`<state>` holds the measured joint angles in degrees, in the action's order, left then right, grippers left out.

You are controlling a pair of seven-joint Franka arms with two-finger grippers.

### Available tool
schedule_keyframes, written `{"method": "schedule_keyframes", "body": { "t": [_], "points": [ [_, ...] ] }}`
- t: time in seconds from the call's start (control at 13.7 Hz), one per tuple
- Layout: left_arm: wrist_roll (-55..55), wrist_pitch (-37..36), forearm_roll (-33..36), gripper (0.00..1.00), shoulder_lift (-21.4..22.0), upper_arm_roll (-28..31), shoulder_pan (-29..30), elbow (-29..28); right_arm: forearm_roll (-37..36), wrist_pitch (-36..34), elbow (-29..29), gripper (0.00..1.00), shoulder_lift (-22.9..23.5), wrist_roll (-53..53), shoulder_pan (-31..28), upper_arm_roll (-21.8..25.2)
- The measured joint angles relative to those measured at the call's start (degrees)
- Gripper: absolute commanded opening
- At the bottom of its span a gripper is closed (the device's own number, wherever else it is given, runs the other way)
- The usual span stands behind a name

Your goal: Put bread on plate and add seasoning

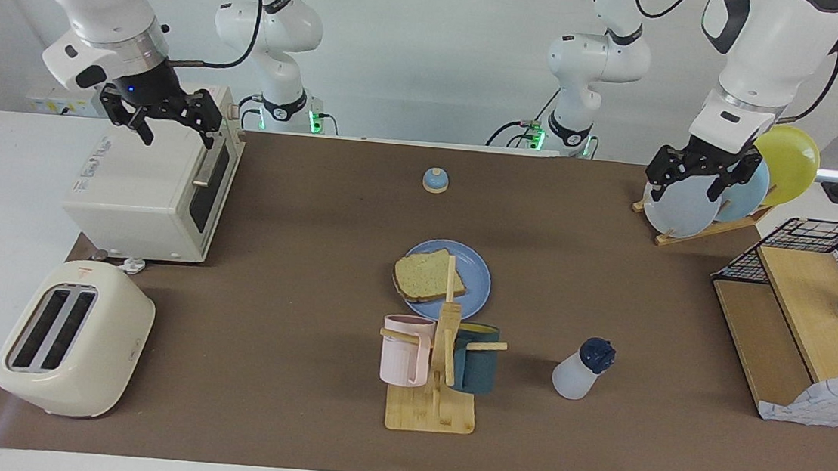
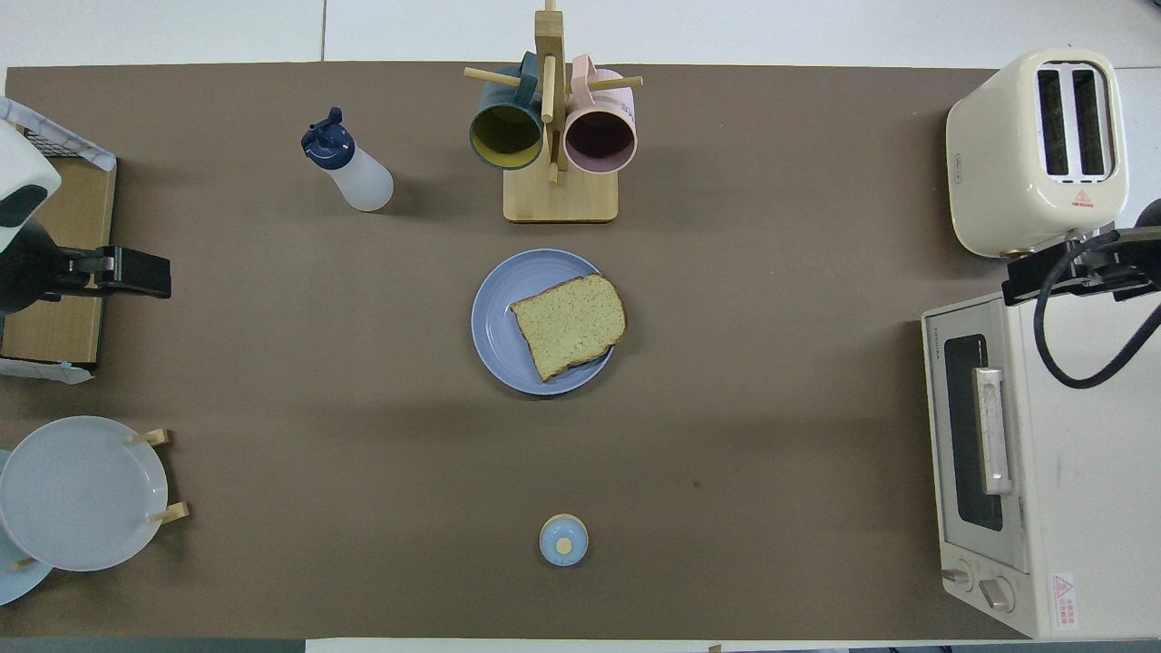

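Brown matting [image 1: 294,270] covers the table in the facing view, and at its middle the plate [image 1: 478,271] lies flat with the bread [image 1: 427,275] resting on it, the slice overhanging the rim toward the right arm's end. Farther from the robots than the plate stands a wooden mug tree [image 1: 439,374] with a pink mug [image 1: 403,349] and a dark teal mug [image 1: 476,360], and beside it, toward the left arm's end, the seasoning [image 1: 580,369] stands on the mat, well apart from the plate. A small bell [image 1: 435,180] sits nearer to the robots than the plate. The left gripper [image 1: 689,182] hangs in the air toward the left arm's end of the table, fingers apart and holding nothing. The right gripper [image 1: 169,122] hovers over the toaster oven [image 1: 146,185], its fingers likewise spread and empty; a cream toaster [image 1: 72,338] sits farther out at that end. From the overhead view, the bread [image 2: 570,325] covers the part of the plate [image 2: 497,322] toward the right arm's end, the seasoning [image 2: 349,172] stands beside the mug tree [image 2: 558,181], and the bell [image 2: 563,540] is close to the robots' edge. The left gripper [image 2: 136,274] shows by the wooden shelf [image 2: 54,263], over the mat's edge, while the right gripper [image 2: 1079,272] shows between the toaster [image 2: 1039,150] and the toaster oven [image 2: 1025,462].
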<state>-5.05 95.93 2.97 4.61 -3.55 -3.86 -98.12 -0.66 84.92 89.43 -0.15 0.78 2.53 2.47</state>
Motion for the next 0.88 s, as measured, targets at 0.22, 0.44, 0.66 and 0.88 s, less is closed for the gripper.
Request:
{"method": "schedule_keyframes", "body": {
  "t": [0.22, 0.44, 0.66, 0.88],
  "points": [
    [0.0, -0.8, -2.3, 1.00, 0.0, 0.0, 0.1, 0.8, 0.0, -0.1, 0.0, 1.00, 0.0, 0.0, 0.0, 0.0],
    [0.0, -4.1, -2.6, 1.00, 0.0, -0.3, 0.0, 1.1, 0.0, -0.1, 0.0, 1.00, 0.0, 0.0, 0.0, 0.0],
    [2.1, -4.1, -2.6, 1.00, -0.2, 2.0, -2.3, 1.1, 0.0, -0.3, 0.2, 1.00, 0.0, 0.0, 0.0, 0.0],
    [3.4, -4.0, -2.6, 1.00, -1.5, 5.5, -4.3, 1.4, 0.0, -0.5, 0.3, 1.00, -0.1, 0.0, 0.0, 0.0]
  ]
}}
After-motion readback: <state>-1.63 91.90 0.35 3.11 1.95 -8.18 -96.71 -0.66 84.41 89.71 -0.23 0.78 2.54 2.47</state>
